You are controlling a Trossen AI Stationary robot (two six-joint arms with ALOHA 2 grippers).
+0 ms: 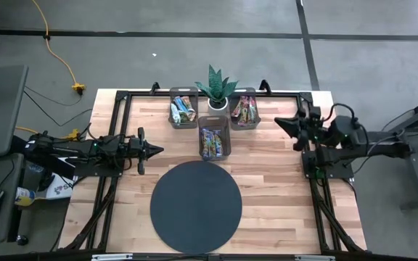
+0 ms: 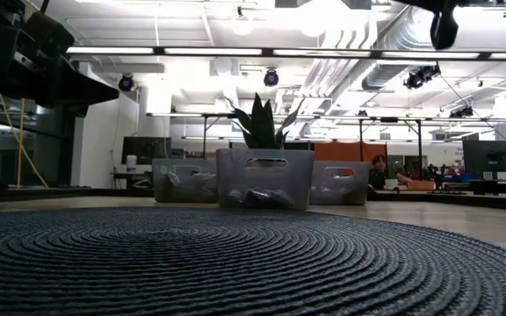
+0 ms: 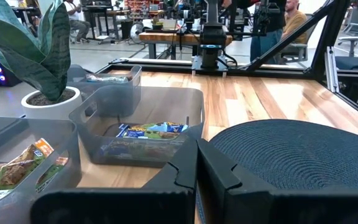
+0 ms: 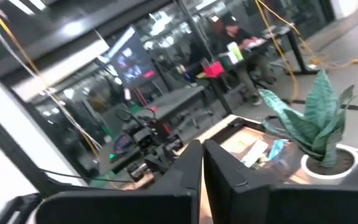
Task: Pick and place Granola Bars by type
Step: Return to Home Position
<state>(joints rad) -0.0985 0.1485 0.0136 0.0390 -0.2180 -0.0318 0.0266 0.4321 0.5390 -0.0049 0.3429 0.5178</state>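
An open-plan robotics lab: bare ducting and strip lights overhead, workstations with monitors, a yellow cable trailing over the grey concrete floor.

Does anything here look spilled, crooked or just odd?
Nothing stands out. The granola bars lie inside the three grey bins beside the plant, none loose on the table, and the left gripper and right gripper rest shut at opposite sides.

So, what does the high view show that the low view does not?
Only the high view: the left end effector and right end effector in full, both shut and empty, and the granola bars from above in the bins. Only the low view: a person in the room behind. Both: the three bins, the plant, the round mat.
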